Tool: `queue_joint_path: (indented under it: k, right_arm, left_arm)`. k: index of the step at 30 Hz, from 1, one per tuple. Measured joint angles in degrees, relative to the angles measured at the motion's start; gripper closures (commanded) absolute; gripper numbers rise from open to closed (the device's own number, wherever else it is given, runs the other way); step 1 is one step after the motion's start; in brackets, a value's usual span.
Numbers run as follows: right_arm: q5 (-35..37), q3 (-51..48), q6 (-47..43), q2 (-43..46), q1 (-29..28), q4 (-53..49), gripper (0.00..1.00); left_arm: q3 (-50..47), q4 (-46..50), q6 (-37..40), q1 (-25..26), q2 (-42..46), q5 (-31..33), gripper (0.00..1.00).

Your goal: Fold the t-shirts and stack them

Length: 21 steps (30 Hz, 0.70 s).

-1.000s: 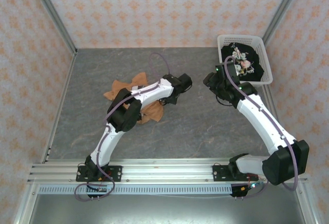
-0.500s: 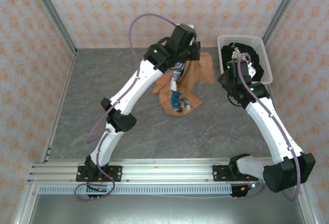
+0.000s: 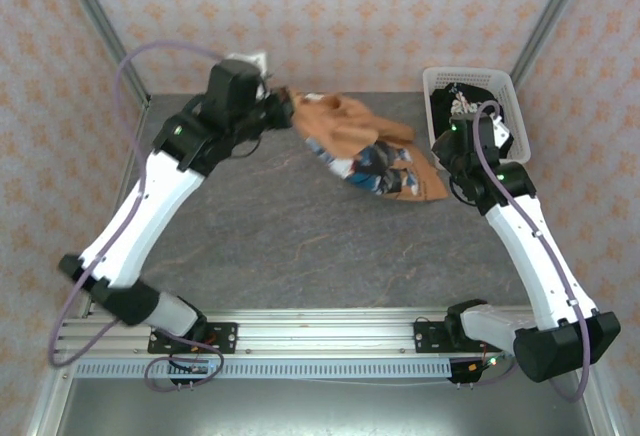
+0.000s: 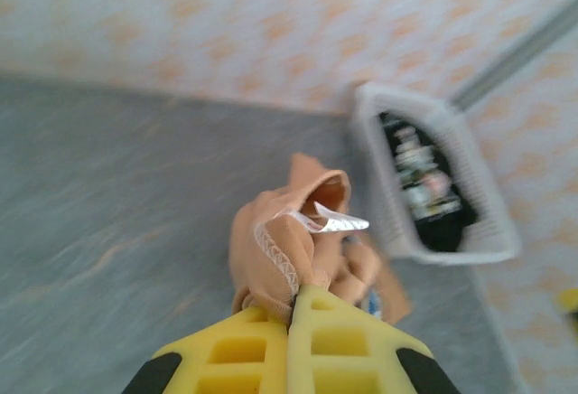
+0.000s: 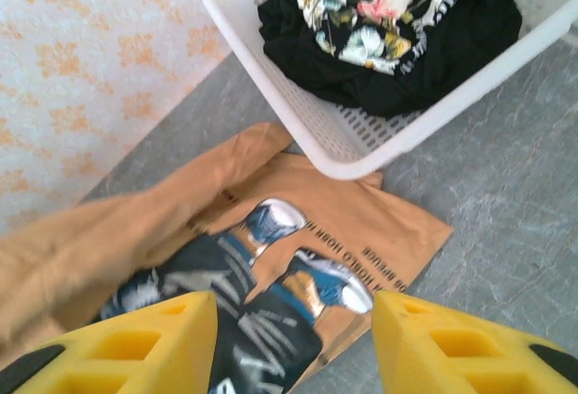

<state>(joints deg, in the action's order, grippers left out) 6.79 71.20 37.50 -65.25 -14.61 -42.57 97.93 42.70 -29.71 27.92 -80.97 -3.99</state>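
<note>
Tan t-shirt [image 3: 345,131] bunched and stretched, blue-white print [image 5: 262,267] showing, clamped in left gripper [image 4: 293,296], right gripper [image 5: 291,308] apart

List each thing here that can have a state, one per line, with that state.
orange-tan t-shirt: unfolded, one end lifted, printed end on the table by the basket.
black t-shirt: crumpled inside the basket, floral print up.
white basket: upright, holding the black shirt.
left tool: shut on the orange-tan shirt.
right tool: open above the print, holding nothing.
</note>
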Motion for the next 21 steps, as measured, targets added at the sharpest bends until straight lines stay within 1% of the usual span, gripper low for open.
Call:
queue_joint_path:
  k: [1,2,3,5,6,8,9,11,13,14,17,19,21]
  right_arm:
    - [-0.9,-1.09,0.2,-0.13,0.02,0.44,0.52]
    - [-1.97,-2.36,0.42,-0.35,0.04,0.81,0.52]
    - [-3.19,-3.63,0.76,-0.79,0.04,1.05,0.52]
    - [-5.7,-6.03,1.46,-1.64,0.04,1.88,0.53]
    - [-7.26,-7.3,1.77,-2.29,0.04,1.99,0.53]
    - [-9.49,-8.85,2.19,-3.87,-0.04,2.25,0.53]
    - [-10.56,-9.57,2.36,-4.81,-0.17,2.49,0.53]
    - [-12.15,-10.82,2.4,-6.19,-0.46,3.13,0.53]
    - [-13.53,-11.65,2.56,-7.32,-0.79,3.48,0.53]
    - [-14.21,-11.85,2.56,-7.93,-0.94,3.8,0.53]
    - [-15.58,-11.85,2.49,-10.1,-1.51,5.31,0.53]
    - [-16.41,-11.72,2.29,-11.91,-1.88,6.03,0.52]
    - [-17.35,-10.86,1.99,-14.47,-2.12,6.27,0.5]
  left_arm:
    - [-5.25,-1.03,-0.59,-1.88,2.32,0.15,0.89]
    - [-11.89,-1.88,-1.62,-4.87,4.52,0.46,0.67]
    - [-17.27,-2.43,-2.49,-7.72,5.44,0.57,0.54]
    - [-25.51,-2.82,-4.52,-13.11,4.72,0.59,0.47]
    - [-28.52,-2.34,-5.62,-15.67,3.67,0.87,0.45]
    - [-31.93,-1.16,-7.23,-18.82,2.4,1.27,0.45]
    - [-32.83,-0.55,-8.26,-19.43,2.43,1.25,0.45]
    - [-33.66,-0.31,-11.28,-19.04,3.85,-0.15,0.45]
    - [-34.03,-0.37,-14.95,-17.07,5.73,-1.55,0.44]
    - [-34.14,-0.57,-17.22,-15.13,6.58,-2.05,0.42]
    - [-34.69,-2.69,-23.3,-7.87,6.1,-3.58,0.4]
    - [-34.49,-4.35,-26.4,-3.15,3.02,-4.31,0.4]
    - [-32.39,-4.37,-27.78,0.35,-2.84,-4.28,0.4]
